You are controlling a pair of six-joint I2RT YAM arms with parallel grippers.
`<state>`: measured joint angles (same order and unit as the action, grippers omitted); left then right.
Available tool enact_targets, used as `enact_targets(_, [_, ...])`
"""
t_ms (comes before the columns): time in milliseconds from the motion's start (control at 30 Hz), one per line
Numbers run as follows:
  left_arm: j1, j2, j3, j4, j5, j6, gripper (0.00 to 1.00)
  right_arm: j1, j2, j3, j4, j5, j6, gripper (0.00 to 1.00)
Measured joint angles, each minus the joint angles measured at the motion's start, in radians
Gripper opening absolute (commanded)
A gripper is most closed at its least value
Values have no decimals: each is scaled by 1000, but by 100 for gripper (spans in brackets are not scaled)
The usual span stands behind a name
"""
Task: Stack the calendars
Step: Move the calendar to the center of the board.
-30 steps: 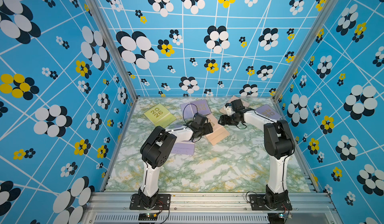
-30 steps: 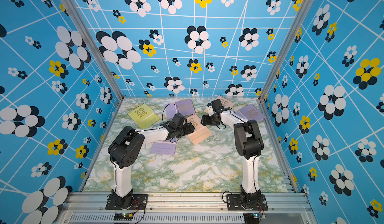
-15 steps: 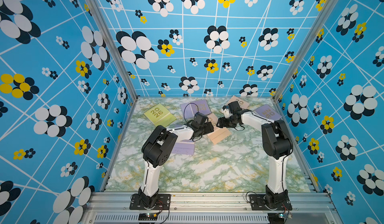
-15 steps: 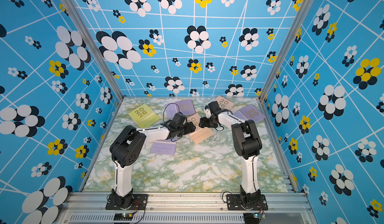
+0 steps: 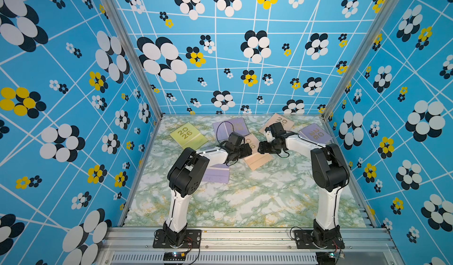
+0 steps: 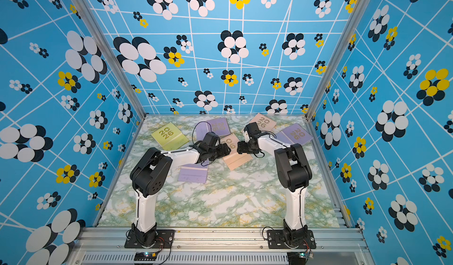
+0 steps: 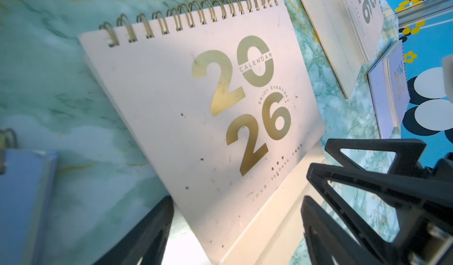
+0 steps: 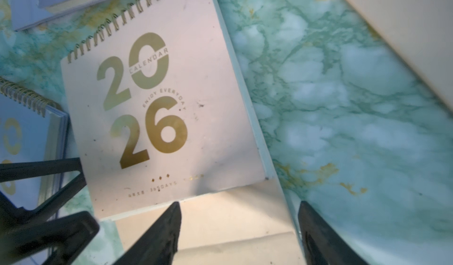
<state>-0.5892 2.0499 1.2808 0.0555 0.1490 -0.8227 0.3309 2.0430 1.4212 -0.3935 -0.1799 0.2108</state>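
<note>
Right gripper (image 5: 260,149) came nearer — fingers (image 8: 169,227) spread over peach calendar (image 5: 257,162).

Peach calendar (image 5: 257,162) (gold numerals), green-marbled table (image 5: 245,197), blue flowered walls (image 5: 73,79).

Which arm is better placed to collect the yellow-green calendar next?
Probably left: the yellow-green calendar lies on its side, nearer the open left gripper; the right gripper would have to reach across the left arm.

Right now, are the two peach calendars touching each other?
Apart. The left wrist view shows a strip of bare marble table running between the middle peach calendar and the back peach calendar.
</note>
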Motion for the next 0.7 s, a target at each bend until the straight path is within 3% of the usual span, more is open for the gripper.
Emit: enact_targets(700, [19, 6, 12, -19, 42, 15, 81, 3, -6, -43, 43, -69, 11, 70])
